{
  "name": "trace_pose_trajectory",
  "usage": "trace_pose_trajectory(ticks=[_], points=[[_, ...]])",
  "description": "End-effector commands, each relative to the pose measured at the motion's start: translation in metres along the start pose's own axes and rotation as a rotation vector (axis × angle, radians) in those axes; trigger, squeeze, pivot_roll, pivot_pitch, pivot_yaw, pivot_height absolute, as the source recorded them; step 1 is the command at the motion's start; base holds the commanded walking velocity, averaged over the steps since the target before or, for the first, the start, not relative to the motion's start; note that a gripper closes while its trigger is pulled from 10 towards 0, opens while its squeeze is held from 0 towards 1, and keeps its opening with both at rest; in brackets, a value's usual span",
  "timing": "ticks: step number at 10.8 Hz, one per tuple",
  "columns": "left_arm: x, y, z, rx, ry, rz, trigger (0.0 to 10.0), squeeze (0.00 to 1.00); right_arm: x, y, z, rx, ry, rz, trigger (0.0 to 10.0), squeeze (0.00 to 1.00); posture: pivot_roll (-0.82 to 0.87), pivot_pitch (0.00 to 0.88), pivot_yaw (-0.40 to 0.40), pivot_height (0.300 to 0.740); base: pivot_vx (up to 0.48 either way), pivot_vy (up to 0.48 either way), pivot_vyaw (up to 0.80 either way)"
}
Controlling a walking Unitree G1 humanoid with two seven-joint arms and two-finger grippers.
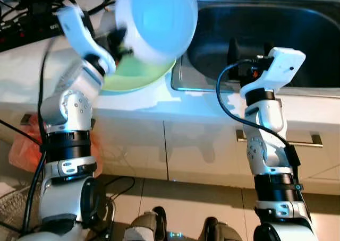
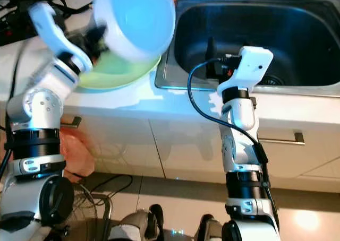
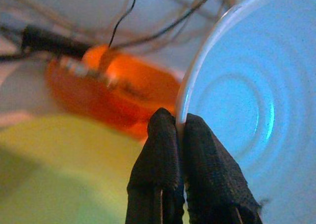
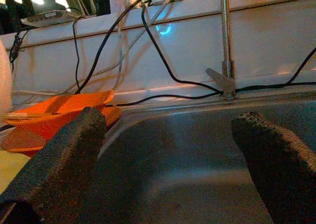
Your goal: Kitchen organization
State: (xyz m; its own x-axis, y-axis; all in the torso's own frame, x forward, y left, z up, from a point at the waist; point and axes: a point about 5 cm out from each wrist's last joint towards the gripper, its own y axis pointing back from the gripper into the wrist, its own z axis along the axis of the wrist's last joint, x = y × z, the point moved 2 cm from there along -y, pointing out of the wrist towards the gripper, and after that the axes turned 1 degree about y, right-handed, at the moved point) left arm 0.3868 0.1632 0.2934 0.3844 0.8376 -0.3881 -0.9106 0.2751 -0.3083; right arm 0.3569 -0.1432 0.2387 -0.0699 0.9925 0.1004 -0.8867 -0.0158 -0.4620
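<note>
The left claw (image 3: 178, 130) is pinched tight on the rim of a white bowl (image 1: 156, 20), one black finger on either side of the thin edge with no gap to spare. The bowl is lifted clear of the bench (image 1: 133, 100) and tipped up on edge, its rim held beside the claw and its body reaching away from it toward the sink (image 1: 265, 34). In the head views its round face looks up toward the camera; in the left wrist view the ringed base of the bowl faces the wrist camera. The bowl is round, so no long axis can be told; its flat plane stands steeply tilted rather than level.

Directly below the left claw and the raised bowl lies a pale green plate (image 1: 135, 76), flat on the bench near the sink's edge. Beyond the claw's fingertips, farther back on the bench, sit orange dishes (image 3: 113, 93), blurred, with black cables (image 3: 118, 21) trailing behind them.

The right claw (image 4: 170, 150) hangs over the steel sink basin with its two black fingers spread wide apart, gripping nothing. Ahead of it, past the far rim of the sink, a thin faucet stem (image 4: 225, 41) rises against the white wall, and off to one side of the claw the orange dishes show again.
</note>
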Motion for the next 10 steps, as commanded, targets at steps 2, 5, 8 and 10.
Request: trace_pose_trajectory(ticks=[2, 5, 8, 10], points=[[-0.005, 0.000, 0.015, -0.086, 0.012, -0.049, 10.0, 0.00, 0.000, 0.000, -0.002, 0.007, -0.020, -0.009, 10.0, 0.00, 0.10, 0.180, 0.078, 0.740, 0.000, 0.000, 0.00], [-0.016, 0.000, 0.010, -0.079, -0.021, -0.083, 10.0, 0.00, -0.003, -0.001, 0.007, -0.024, -0.221, -0.026, 10.0, 0.00, 0.10, 0.178, 0.080, 0.740, 0.000, 0.000, 0.00], [-0.025, -0.003, 0.005, -0.073, -0.058, -0.096, 10.0, 0.00, 0.008, 0.000, 0.019, -0.051, -0.364, 0.078, 10.0, 0.00, 0.09, 0.178, 0.081, 0.740, 0.000, 0.000, 0.00], [-0.032, -0.006, -0.003, -0.056, -0.080, -0.109, 10.0, 0.00, 0.018, 0.001, 0.024, -0.067, -0.382, 0.142, 10.0, 0.00, 0.09, 0.172, 0.083, 0.740, 0.000, 0.000, 0.00]])
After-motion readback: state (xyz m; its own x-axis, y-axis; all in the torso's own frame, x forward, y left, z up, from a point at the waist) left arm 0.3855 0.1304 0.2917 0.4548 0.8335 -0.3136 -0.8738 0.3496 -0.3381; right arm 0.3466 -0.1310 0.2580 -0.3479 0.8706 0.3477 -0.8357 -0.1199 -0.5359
